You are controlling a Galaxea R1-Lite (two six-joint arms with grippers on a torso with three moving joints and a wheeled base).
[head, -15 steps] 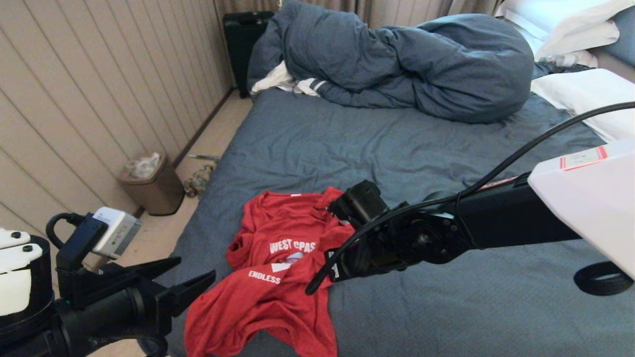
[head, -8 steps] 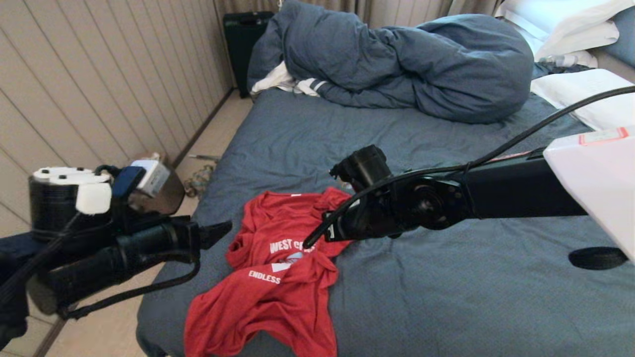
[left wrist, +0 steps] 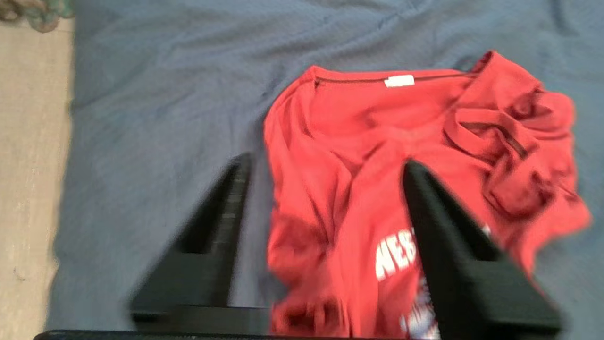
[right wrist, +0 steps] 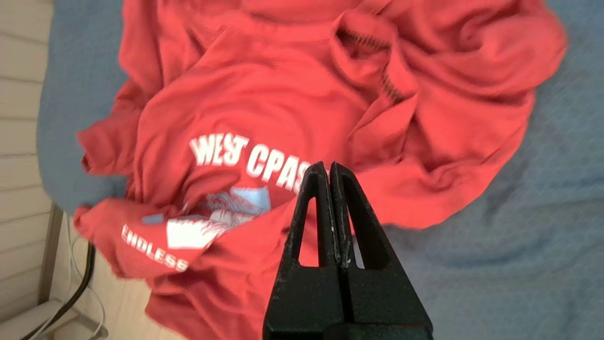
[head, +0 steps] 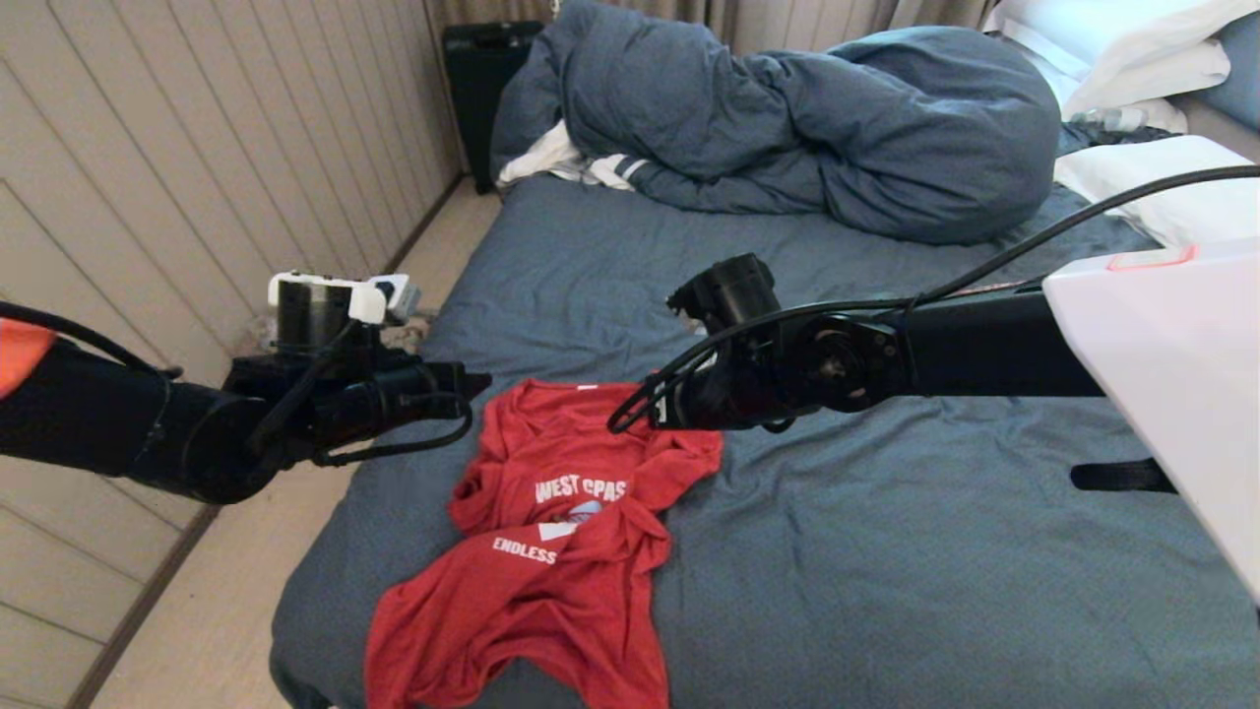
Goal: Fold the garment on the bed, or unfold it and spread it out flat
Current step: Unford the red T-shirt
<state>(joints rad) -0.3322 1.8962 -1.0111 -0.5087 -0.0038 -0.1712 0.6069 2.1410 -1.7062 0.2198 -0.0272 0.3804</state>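
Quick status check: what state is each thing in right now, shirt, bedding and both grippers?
garment: crumpled, lying on the sheet, not held
left gripper: jaws open, above the shirt's collar end
right gripper: jaws shut, empty, above the shirt
duvet: bunched at the far end
bed: sheet wrinkled

The garment (head: pixel 551 551) is cut off at its hem by the head view's lower edge. The right gripper (right wrist: pixel 327 166) is hidden behind its own wrist above the garment. The white striped cloth (head: pixel 576 165) lies partly buried under the duvet (head: pixel 787 128).
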